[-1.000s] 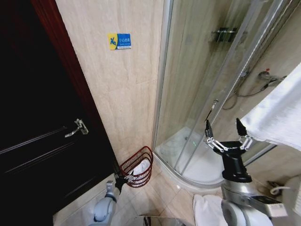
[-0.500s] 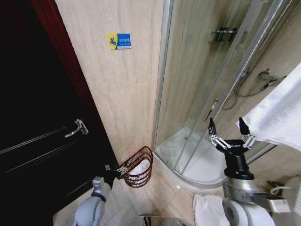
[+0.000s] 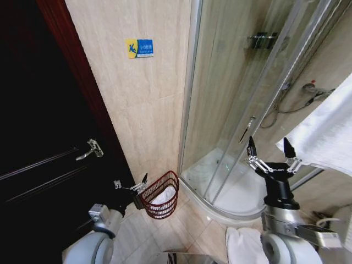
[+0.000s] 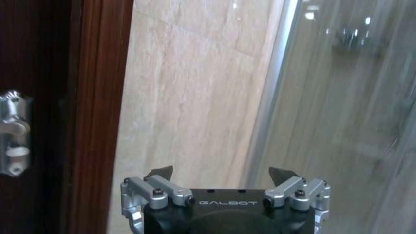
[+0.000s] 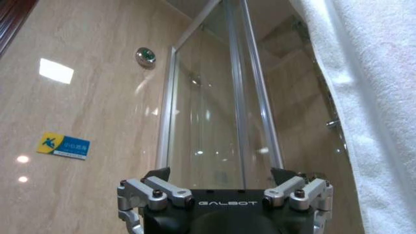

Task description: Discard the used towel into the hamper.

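Hamper (image 3: 160, 196): small red-brown wire basket on the tiled floor (image 3: 187, 223), standing against the beige tile wall (image 3: 140, 104) in the corner betw. the dark wooden door (image 3: 49, 159) and the curved shower base (image 3: 231, 190). Something white (image 3: 163, 196) lies inside it, prob. a towel, can't tell more.

Left claw (image 3: 131, 184): raised to about door-handle height, well above the hamper, fingers apart, nothing betw. them. Left wrist view agrees: fingertips (image 4: 160, 171) spread wide w/ bare wall (image 4: 195, 97) behind, door frame (image 4: 97, 112) and chrome door handle (image 4: 13, 134) off to one side, shower glass (image 4: 351, 107) to the other.

Right claw (image 3: 270, 149): raised, pointing up in front of the glass shower enclosure (image 3: 247, 82), fingers apart and empty. A white towel (image 3: 324, 135) hangs just beside it on the robot's right; near the outer fingertip, can't tell if touching. Right wrist view: open claw (image 5: 219, 173) w/ hanging white towel (image 5: 370, 87) close alongside, shower door frame (image 5: 244, 83) ahead, blue-yellow sign (image 5: 63, 146) on the wall.

Same sign (image 3: 139, 48) in head view, high on the tile wall above the hamper. Shower head and hose (image 3: 308, 93) behind the glass. Another white cloth (image 3: 242, 245) on the floor by the robot's base.
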You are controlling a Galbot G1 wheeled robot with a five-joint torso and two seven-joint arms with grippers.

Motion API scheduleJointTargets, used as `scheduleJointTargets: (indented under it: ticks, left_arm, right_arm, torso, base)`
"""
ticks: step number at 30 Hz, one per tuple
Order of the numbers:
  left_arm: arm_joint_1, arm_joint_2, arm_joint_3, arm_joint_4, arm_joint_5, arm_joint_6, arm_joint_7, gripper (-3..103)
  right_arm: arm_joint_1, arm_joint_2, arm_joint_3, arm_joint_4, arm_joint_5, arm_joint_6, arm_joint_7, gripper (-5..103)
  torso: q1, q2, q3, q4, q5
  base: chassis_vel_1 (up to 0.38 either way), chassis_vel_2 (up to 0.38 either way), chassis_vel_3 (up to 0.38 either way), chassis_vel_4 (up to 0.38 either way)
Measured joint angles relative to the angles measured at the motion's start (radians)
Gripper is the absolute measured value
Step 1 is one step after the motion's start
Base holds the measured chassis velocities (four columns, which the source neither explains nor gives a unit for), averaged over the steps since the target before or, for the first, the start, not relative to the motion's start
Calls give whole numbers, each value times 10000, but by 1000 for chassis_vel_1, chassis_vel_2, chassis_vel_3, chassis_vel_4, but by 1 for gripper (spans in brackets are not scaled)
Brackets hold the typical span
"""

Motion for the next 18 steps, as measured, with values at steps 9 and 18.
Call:
scheduleJointTargets:
  ticks: [9, 18]
  left_arm:
    - [-27, -96, 85, -21, -8, 74, -63, 99]
    - [-39, -92, 86, 38, 13, 72, -65, 99]
  right_arm:
    - [-124, -33, 153, 1, 116, -20, 40, 100]
    - [-278, -347, 847, 1, 223, -162, 390, 100]
  torso:
    - [0, 0, 0, 0, 0]
    - [0, 0, 0, 0, -1]
  base:
    - [0, 0, 0, 0]
    - [0, 0, 0, 0]
